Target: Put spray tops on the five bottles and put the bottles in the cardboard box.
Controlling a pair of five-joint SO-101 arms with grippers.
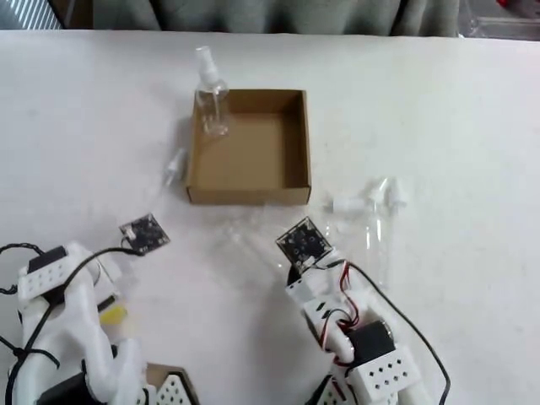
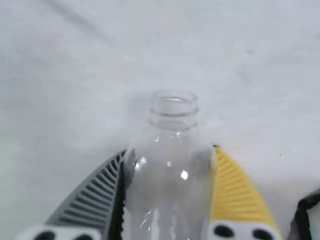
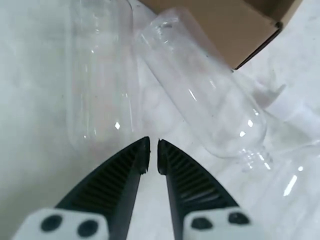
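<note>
My left gripper (image 2: 167,155) is shut on a clear bottle (image 2: 172,165) with an open threaded neck and no top, its grey and yellow fingers on either side. My right gripper (image 3: 152,150) is shut with nothing in it, low over the table near the box's front. Just beyond its black fingertips lie two clear topless bottles (image 3: 100,75) (image 3: 205,90). The cardboard box (image 1: 291,181) sits mid-table. One bottle with a spray top (image 1: 211,93) stands in its far left corner. A loose spray top (image 1: 175,166) lies left of the box, and more spray tops (image 1: 363,201) lie to its right.
Both arms sit at the table's near edge, the left arm (image 1: 59,312) at lower left and the right arm (image 1: 346,321) right of centre. Another clear bottle (image 1: 381,240) lies right of the right arm's wrist. A box corner (image 3: 225,30) stands close ahead of the right gripper.
</note>
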